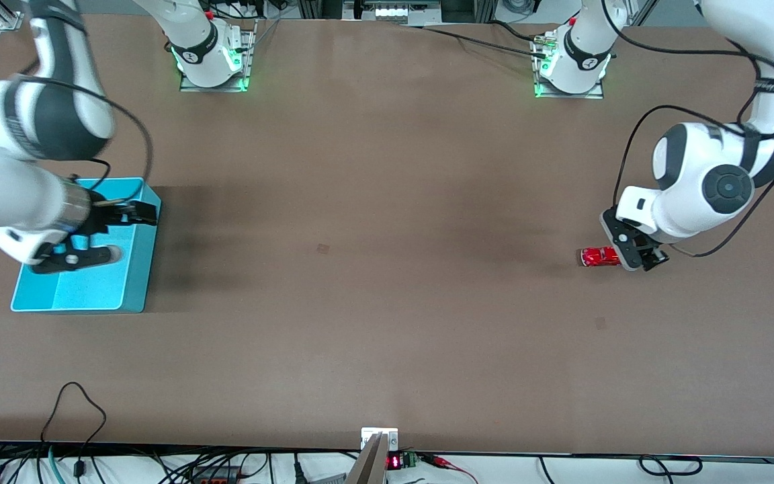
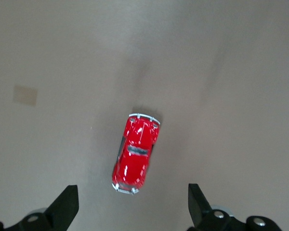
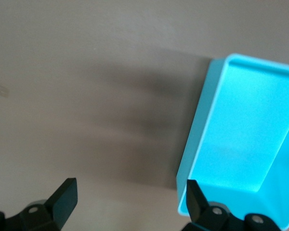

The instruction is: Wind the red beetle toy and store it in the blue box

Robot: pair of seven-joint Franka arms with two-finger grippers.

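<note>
The red beetle toy (image 1: 598, 257) lies on the brown table toward the left arm's end. In the left wrist view the toy (image 2: 136, 154) shows whole, just ahead of the fingertips. My left gripper (image 1: 649, 261) (image 2: 132, 211) hangs low beside the toy, open and empty, its jaws set wide. The blue box (image 1: 91, 289) (image 3: 245, 139) stands at the right arm's end and looks empty where it shows. My right gripper (image 1: 142, 214) (image 3: 130, 207) is open and empty over the box's edge that faces the table's middle; the arm hides part of the box.
Both arm bases (image 1: 212, 64) (image 1: 572, 67) stand along the table's top edge. Cables (image 1: 74, 410) and a small device (image 1: 380, 444) lie at the edge nearest the front camera. Faint square marks (image 1: 322, 249) (image 1: 600, 323) show on the table top.
</note>
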